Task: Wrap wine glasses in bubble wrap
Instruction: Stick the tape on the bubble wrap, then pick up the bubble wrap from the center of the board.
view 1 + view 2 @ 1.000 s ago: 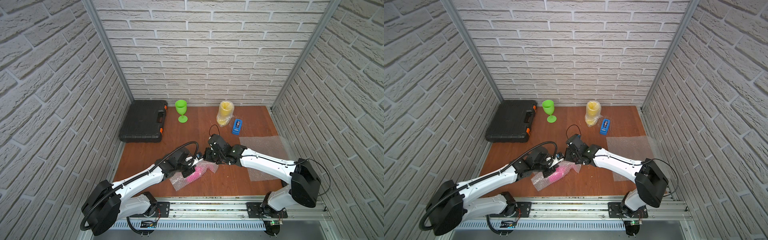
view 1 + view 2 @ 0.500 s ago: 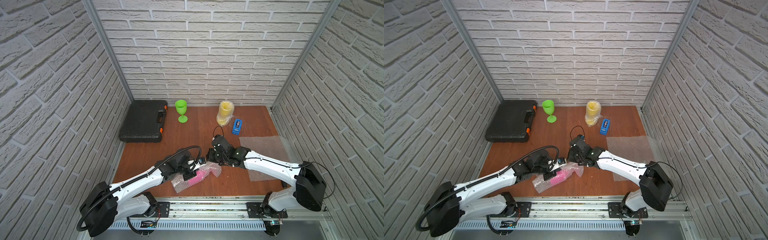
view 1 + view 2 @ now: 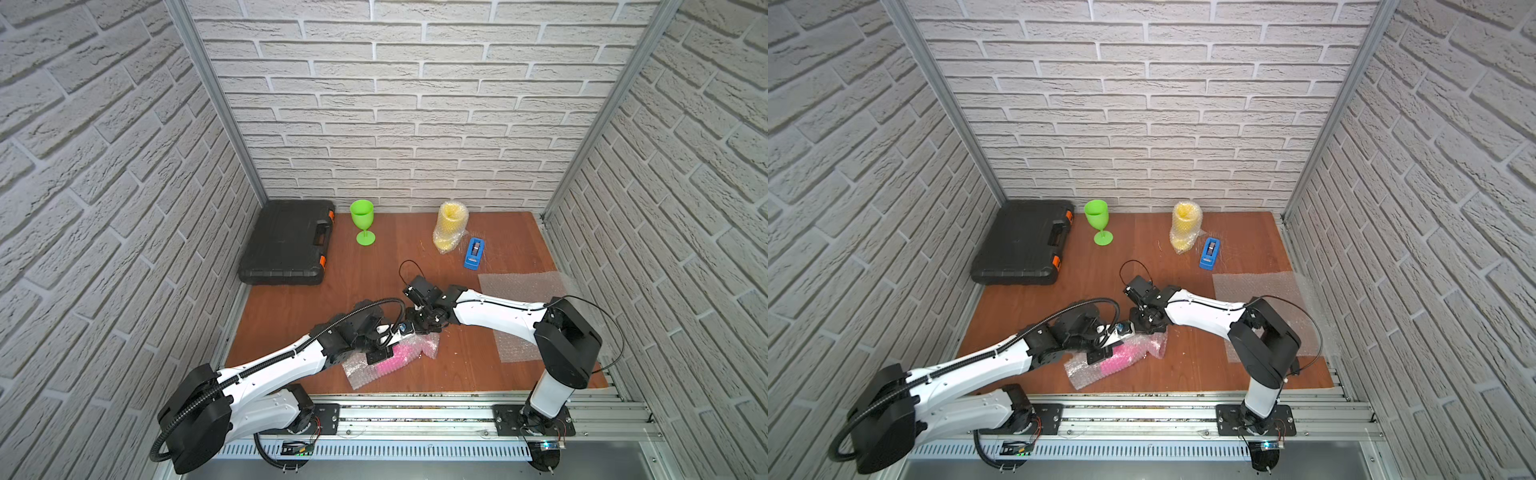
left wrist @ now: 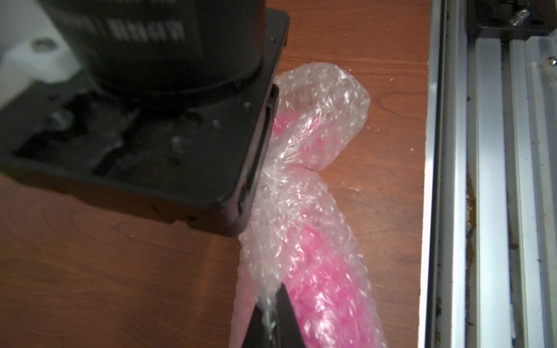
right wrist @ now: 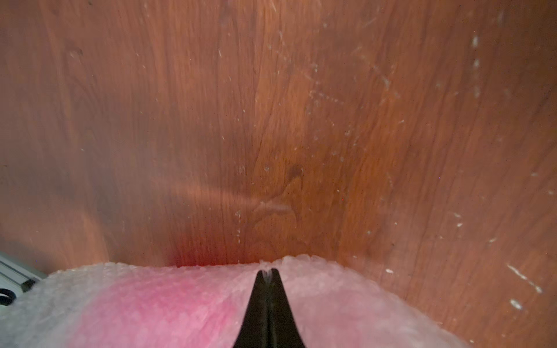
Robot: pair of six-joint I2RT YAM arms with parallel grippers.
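Pinching bubble wrap (image 4: 301, 211) with one pincer: my left pincer (image 4: 269, 316) is clamped on a gathered fold, and my right pincer (image 5: 266, 272) is shut but empty, coming down over the bundle. Inside it, the pink goblet (image 3: 395, 358) lies on its side on the tabletop (image 3: 415, 257), near the front rail (image 3: 415, 409). Risks, as I judge them: pulling unevenly could tear the thin plastic or slip it free, letting the loose roll spring open or the goblet roll toward the edge.
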